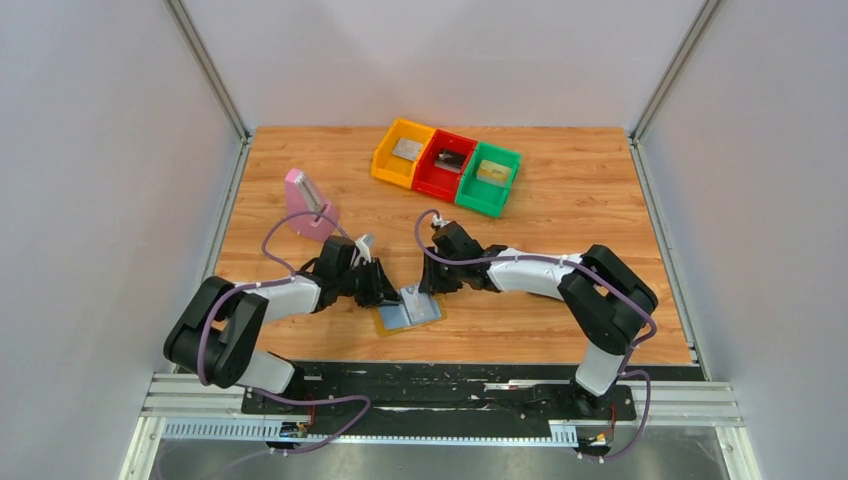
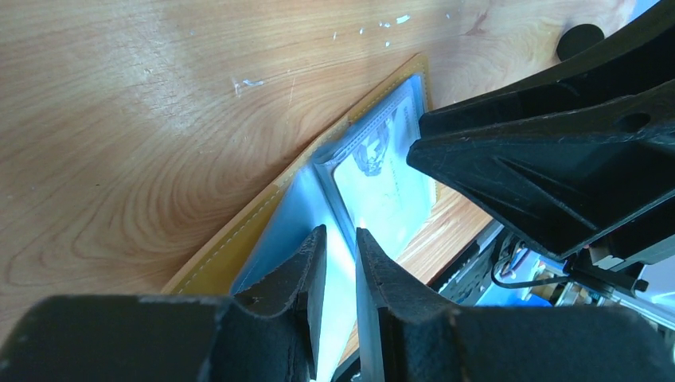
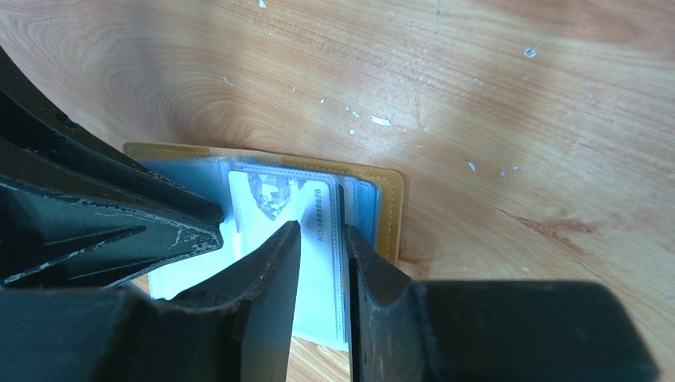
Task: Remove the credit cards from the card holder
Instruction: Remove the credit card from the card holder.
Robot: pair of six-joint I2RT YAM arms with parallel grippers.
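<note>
The card holder [image 1: 412, 310] lies opened flat on the wood-grain surface [image 1: 560, 220], close to the near edge and between the two arms. Its outside is mustard-tan with a stitched border. Inside are glossy pale-blue clear sleeves that catch the light. One sleeve holds a credit card [image 3: 267, 197], a thin pale rectangle with a silvery patch and a line of small printed digits along one long side.

The left tool [image 2: 341, 243] is low over the holder's left half. Its two matte black fingers [image 2: 306, 267], wedge-shaped and scuffed, are only a narrow slot apart. Shiny sleeve plastic shows through the gap, and nothing is seen clamped between them. The right tool [image 3: 320, 232] comes in over the right half. Its tapered fingers [image 3: 271, 267] are also a slim gap apart, with the card's printed side showing between them and nothing visibly gripped. Whether either tool's tips touch the plastic cannot be told. The two tools nearly meet over the holder's fold.

Well apart, at the far side, three moulded plastic bins sit touching in a row: a yellow bin [image 1: 392, 177] with a silver-grey card [image 1: 407, 149], a red bin [image 1: 435, 190] with a dark card [image 1: 450, 160], and a green bin [image 1: 482, 205] with a golden card [image 1: 491, 171]. A pink block [image 1: 300, 200] stands to the left.
</note>
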